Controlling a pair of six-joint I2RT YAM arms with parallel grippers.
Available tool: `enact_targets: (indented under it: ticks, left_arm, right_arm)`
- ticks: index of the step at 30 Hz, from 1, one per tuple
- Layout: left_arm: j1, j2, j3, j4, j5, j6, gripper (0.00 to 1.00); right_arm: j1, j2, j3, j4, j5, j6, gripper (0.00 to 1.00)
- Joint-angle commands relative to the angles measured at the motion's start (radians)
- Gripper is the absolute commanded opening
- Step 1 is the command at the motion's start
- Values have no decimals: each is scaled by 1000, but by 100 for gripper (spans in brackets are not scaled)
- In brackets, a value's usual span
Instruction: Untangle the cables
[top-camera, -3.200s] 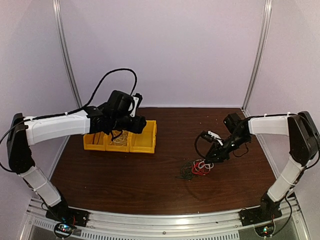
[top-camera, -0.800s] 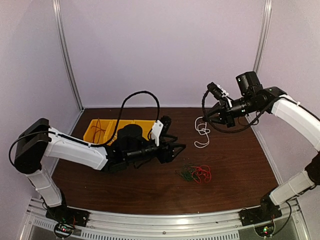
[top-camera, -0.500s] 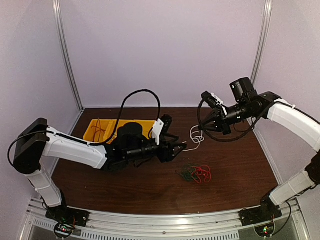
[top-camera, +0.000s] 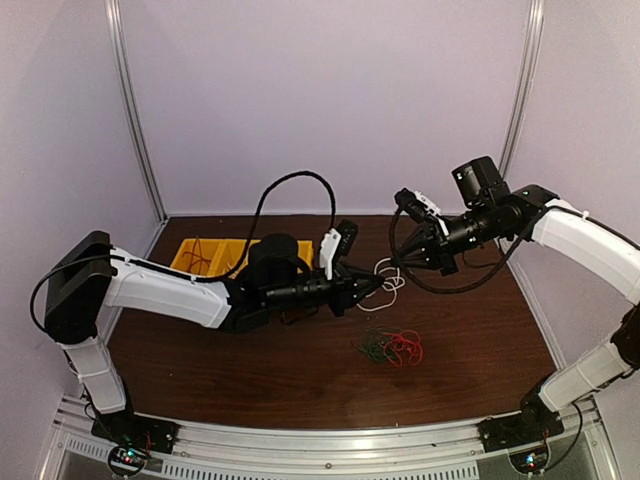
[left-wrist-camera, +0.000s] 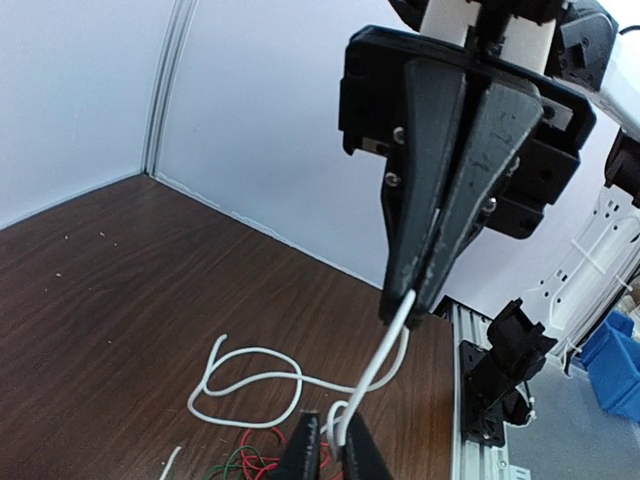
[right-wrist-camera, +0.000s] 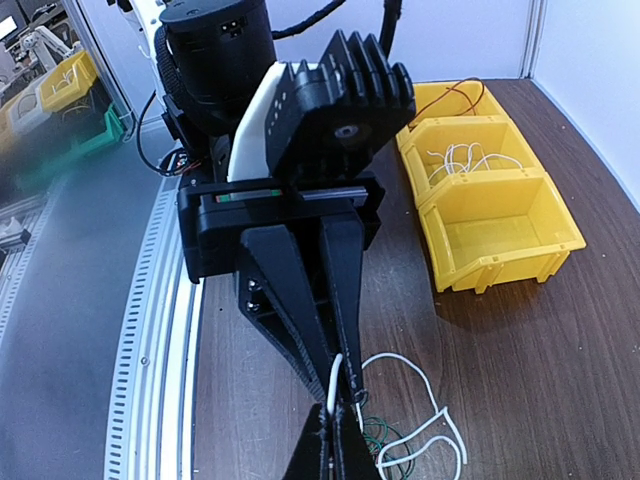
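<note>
The dark wooden table (top-camera: 250, 380) carried everything. Both arms reached in over its middle and met nose to nose above the surface: the left arm (top-camera: 160, 290) lay low and stretched far to its right, and the right arm (top-camera: 580, 225) came down from higher. I think they met there so that one cable could pass between them in the air, away from the others.

The row of yellow bins (top-camera: 195, 255) stood at the back left, behind the left arm. In the right wrist view one bin held thin white wires, the farthest held a red one, and the nearest looked empty, so the bins probably received each cable once it was free.

The right tool (left-wrist-camera: 410, 300) was pressed shut, with the white cable (left-wrist-camera: 378, 352) coming out of its tip. The left tool (left-wrist-camera: 333, 430) had its fingers drawn narrow around the same cable, just below. A short strand ran between the two tips, and the rest hung down in loose loops toward the table. With two grips so close, the strand was probably being passed from one tool to the other.

The remaining cables, a small red and green bundle (top-camera: 392, 346), lay on the table nearer the front, below the tools and apart from them. The white loops appeared separate from the bundle, though I could not be sure that no end touched it.
</note>
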Motion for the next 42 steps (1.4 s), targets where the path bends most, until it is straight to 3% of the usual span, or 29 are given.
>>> enact_targets:
  ticks: [1,3,6,8,11,16,20,27,35,42]
  left_arm:
    - [16,2,19,47,16,-24,3]
    - [22,-11,8,49,6,-24,0]
    - [49,-56,-1,-7,-11,-13,0]
    - [72,-116,-7,-76,-28,12,0]
    - [119,-205,-15,-216,-73,54,0]
    - [231,-353,-50,-416,-135,88,0]
    - [332,-452,-82,-553,-188,116,0]
    - [516,-543,-176,-605,-169,84,0]
    - [567,-419,-201,-543,-197,-24,0]
    - [567,-243,-111,-568,-324,-121,0]
  right_arm:
    - [7,0,-7,11,16,-7,0]
    - [8,-5,-12,13,22,-5,5]
    - [-18,-23,-31,23,32,4,32]
    - [-72,-58,-74,55,25,10,44]
    - [-175,-117,-190,157,12,36,54]
    - [-251,-182,-403,327,29,82,57]
    - [-254,-210,-505,375,168,13,61]
    - [-253,-194,-513,388,193,13,62]
    - [-253,-169,-516,382,182,10,63]
    - [-253,-151,-517,379,195,-1,63]
